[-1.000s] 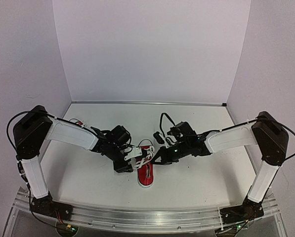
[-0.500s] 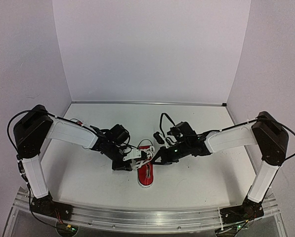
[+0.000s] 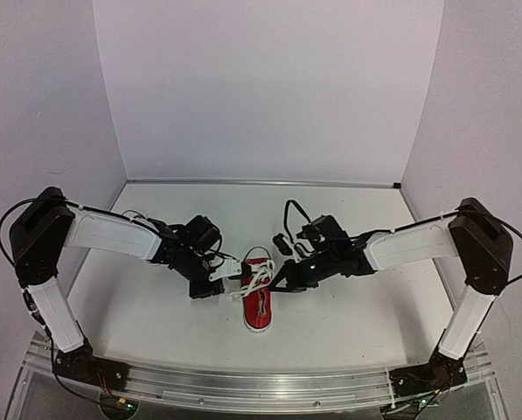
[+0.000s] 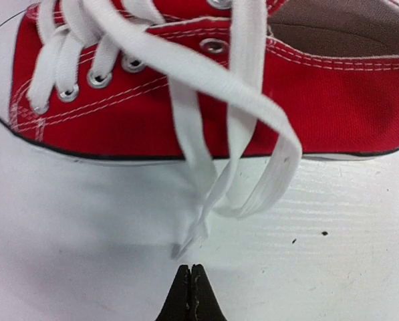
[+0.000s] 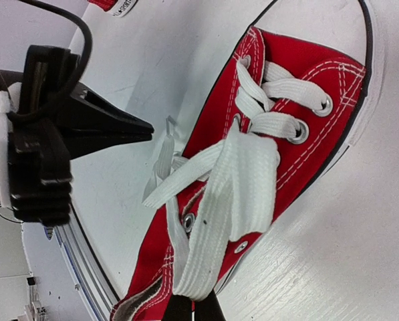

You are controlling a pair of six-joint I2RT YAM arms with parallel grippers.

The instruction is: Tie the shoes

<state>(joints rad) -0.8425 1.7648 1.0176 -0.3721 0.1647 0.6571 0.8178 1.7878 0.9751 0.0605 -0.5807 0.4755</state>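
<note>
In the left wrist view the shoe (image 4: pixel 252 114) runs off the edge at 12 and 3 o'clock, hiding its heel; the lace (image 4: pixel 194 227) blurs toward its free end, and the left gripper (image 4: pixel 190 281) shows only its tips at 6 o'clock. In the right wrist view the right gripper (image 5: pixel 194 309) is cut off at 6 o'clock where the lace meets it, and a red-and-white scrap (image 5: pixel 112 5) at 12 o'clock is too cropped to name

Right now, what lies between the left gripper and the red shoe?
Loose white laces over the table, ending just short of the left gripper; the left wrist view shows this.
</note>
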